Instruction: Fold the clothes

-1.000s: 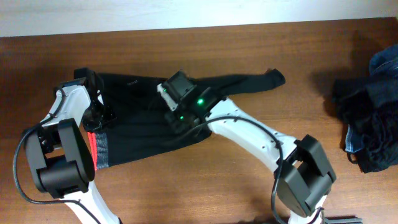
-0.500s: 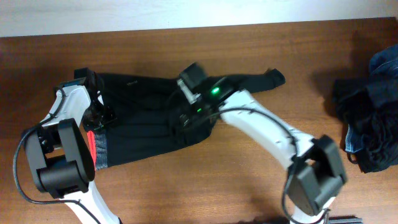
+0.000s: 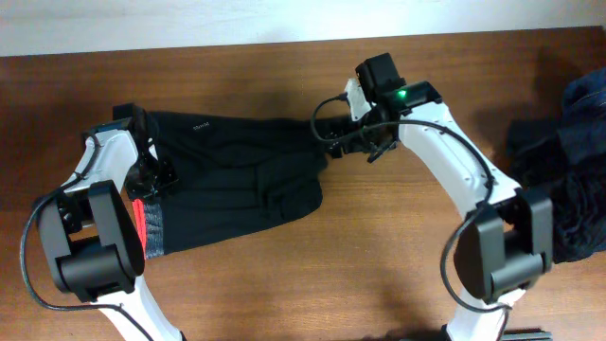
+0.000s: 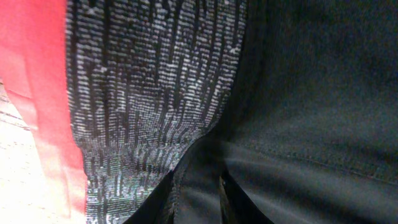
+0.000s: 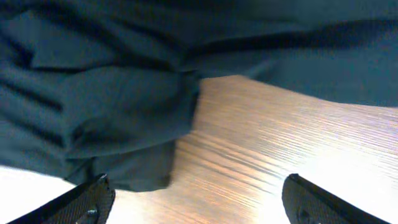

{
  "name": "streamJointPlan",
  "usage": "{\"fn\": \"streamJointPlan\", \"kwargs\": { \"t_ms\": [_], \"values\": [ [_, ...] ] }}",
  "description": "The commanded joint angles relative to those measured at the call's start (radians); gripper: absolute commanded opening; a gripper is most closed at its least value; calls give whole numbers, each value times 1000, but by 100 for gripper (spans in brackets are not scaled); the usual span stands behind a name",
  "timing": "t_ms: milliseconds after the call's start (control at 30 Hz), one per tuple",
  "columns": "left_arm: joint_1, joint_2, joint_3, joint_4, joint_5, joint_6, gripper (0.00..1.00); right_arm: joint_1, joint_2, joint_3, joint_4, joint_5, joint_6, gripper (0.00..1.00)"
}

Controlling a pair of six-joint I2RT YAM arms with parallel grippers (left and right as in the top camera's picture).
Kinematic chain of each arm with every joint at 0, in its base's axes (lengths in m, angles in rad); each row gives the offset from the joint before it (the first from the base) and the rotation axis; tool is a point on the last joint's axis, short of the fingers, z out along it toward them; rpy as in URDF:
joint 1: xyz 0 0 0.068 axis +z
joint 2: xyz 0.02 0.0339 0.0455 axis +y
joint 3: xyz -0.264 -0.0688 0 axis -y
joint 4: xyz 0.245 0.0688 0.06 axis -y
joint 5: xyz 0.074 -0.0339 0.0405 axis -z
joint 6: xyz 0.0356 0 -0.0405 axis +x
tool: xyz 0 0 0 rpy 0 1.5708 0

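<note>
One pants (image 3: 227,185), lying sideways (waistband (image 3: 154,227) left)

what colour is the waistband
The waistband is speckled grey and black; left wrist view shows it best.

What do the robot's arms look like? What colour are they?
Both are white with chunky black joints: left arm, right arm. Thin black cables loop alongside. A green light glows near the right wrist. Its fingers are black.

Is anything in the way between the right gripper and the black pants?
Nothing visible is. The right gripper is open just off the bunched edge of the pants, with only bare table between them.
</note>
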Motion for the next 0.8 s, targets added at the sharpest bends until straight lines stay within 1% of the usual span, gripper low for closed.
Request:
{"fn": "streamJointPlan", "kwargs": {
  "t_ms": [0, 67, 167, 267, 367, 567, 667, 767],
  "values": [
    [0, -18, -7, -1, -14, -3, 24, 29, 30, 15, 9, -84, -20, 90],
    [0, -18, -8, -3, -14, -3, 24, 42, 45, 15, 10, -36, 26, 89],
    [0, -18, -8, -13, -14, -3, 24, 49, 78, 14, 10, 57, 145, 89],
    [0, -18, -8, -16, -14, -3, 24, 49, 98, 13, 16, 50, 204, 89],
    [0, -18, -8, -16, -14, -3, 24, 60, 127, 13, 33, 17, 219, 87],
    [0, -18, -8, -16, -14, -3, 24, 95, 157, 13, 80, 11, 223, 77],
    [0, -18, -8, -16, -14, -3, 24, 105, 159, 13, 113, 12, 257, 77],
    [0, -18, -8, -16, -14, -3, 24, 105, 159, 13, 132, 31, 340, 77]
  ]
}}
